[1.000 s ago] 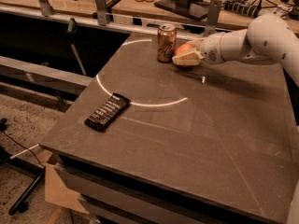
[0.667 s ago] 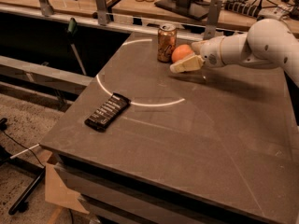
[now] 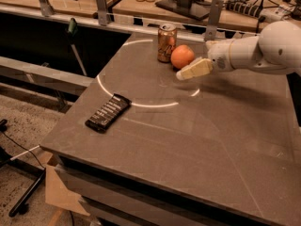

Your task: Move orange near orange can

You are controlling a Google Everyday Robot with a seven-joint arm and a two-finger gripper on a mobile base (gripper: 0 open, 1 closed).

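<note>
The orange (image 3: 181, 56) rests on the table just to the right of the orange can (image 3: 166, 42), which stands upright near the table's far edge. The two look to be touching or almost touching. My gripper (image 3: 194, 60) is right of the orange, just off its right side, with the jaws spread and nothing between them. One cream finger (image 3: 194, 69) points left past the front of the orange. The white arm (image 3: 263, 51) reaches in from the right.
A flat black bar (image 3: 107, 112) lies near the table's left edge. A pale arc (image 3: 141, 102) is marked on the dark tabletop (image 3: 197, 145). A railing with posts (image 3: 101, 4) and a bench with bottles and cables run behind the table.
The gripper was around the orange beside the can. It has let go and drawn back to the right, leaving the orange on the table next to the can.
</note>
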